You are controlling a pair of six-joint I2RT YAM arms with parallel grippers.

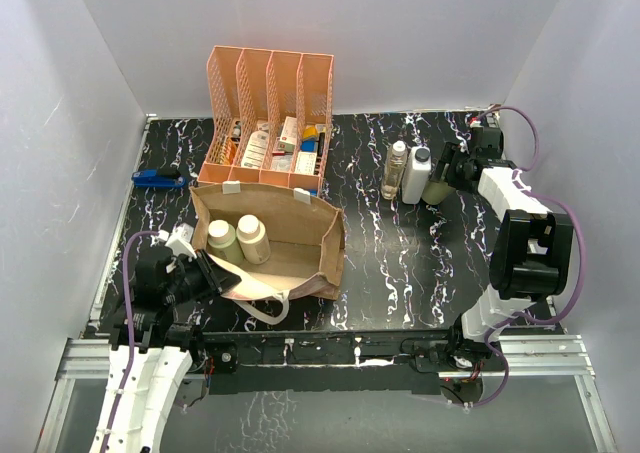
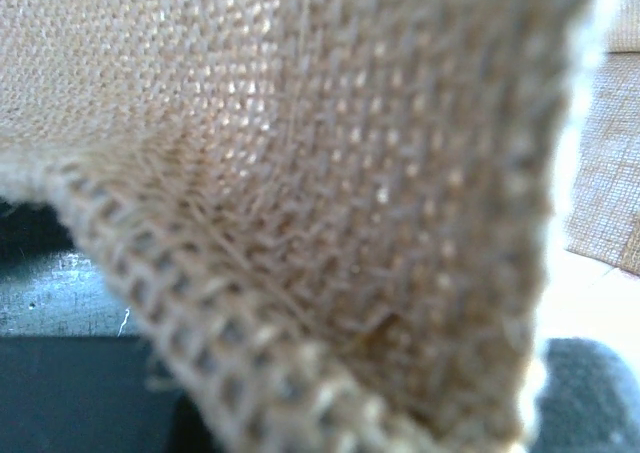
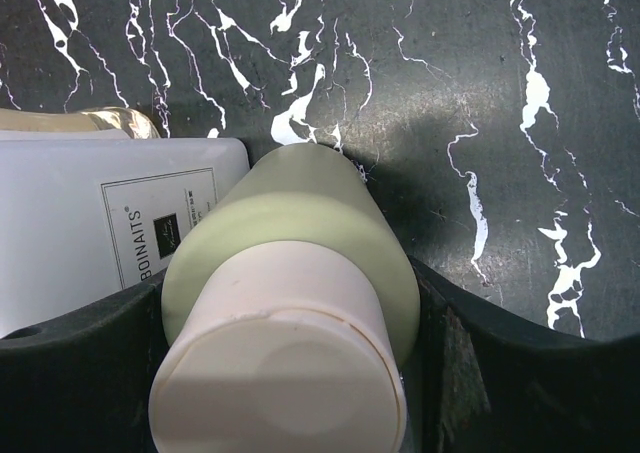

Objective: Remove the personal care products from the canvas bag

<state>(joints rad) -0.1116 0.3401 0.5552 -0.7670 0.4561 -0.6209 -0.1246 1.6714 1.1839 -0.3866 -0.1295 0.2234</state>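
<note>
The right jaws are gripping a green bottle (image 3: 300, 233) right beside the white bottle (image 3: 100, 203), and are risking tipping it over. The left jaws are gripping the rim of the canvas bag (image 2: 300, 173).

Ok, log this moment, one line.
left gripper: shut on canvas bag rim | right gripper: shut on olive bottle beside white bottle | in bag: one olive bottle, one cream bottle | out: clear bottle
</note>
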